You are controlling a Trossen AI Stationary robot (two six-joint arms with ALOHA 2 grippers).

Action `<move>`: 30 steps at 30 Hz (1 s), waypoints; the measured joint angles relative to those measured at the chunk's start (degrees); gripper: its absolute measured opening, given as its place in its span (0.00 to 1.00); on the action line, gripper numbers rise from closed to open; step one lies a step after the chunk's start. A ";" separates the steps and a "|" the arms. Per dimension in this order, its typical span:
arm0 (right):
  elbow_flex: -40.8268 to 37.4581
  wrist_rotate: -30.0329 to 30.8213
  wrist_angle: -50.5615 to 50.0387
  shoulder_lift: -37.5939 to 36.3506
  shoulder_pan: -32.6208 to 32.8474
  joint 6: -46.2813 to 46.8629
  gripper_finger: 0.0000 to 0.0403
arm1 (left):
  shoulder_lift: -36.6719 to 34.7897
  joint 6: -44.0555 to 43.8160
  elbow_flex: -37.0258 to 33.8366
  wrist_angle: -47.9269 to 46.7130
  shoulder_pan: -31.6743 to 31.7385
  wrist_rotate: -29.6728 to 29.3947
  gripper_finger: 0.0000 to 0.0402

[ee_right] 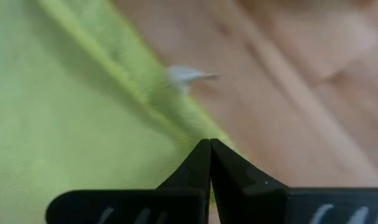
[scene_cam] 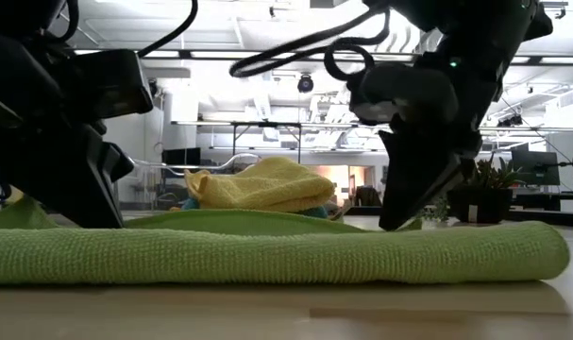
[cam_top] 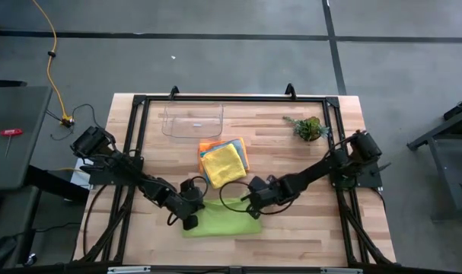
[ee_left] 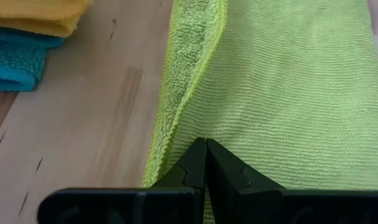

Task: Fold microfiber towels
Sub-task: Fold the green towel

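Lime green towel (cam_top: 219,221) lies folded near the tabletop's (cam_top: 291,228) front edge. Left gripper (cam_top: 189,221) pinches its left edge, fingers (ee_left: 195,168) pressed together on the cloth; right gripper (cam_top: 251,211) pinches its right far corner likewise. Farther back sits the stack, yellow towel (cam_top: 222,162) topmost, orange and teal edges peeking, any grey one hidden.

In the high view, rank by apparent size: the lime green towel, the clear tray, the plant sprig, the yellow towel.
1. lime green towel, partly hidden under both arms
2. clear tray, close to the lime towel, so that order is unsure
3. yellow towel
4. plant sprig
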 joint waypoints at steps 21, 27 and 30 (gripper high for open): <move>0.00 -1.97 -16.91 -17.24 4.51 17.98 0.05 | -8.43 5.31 -0.13 -2.92 -0.06 1.37 0.00; 0.00 -5.43 -14.95 -17.46 4.68 20.68 0.27 | -16.00 8.18 0.92 -2.47 -0.07 1.37 0.00; 0.00 -5.36 -13.76 -17.44 4.31 23.79 0.42 | -21.63 9.97 1.57 -2.56 -0.21 0.72 0.00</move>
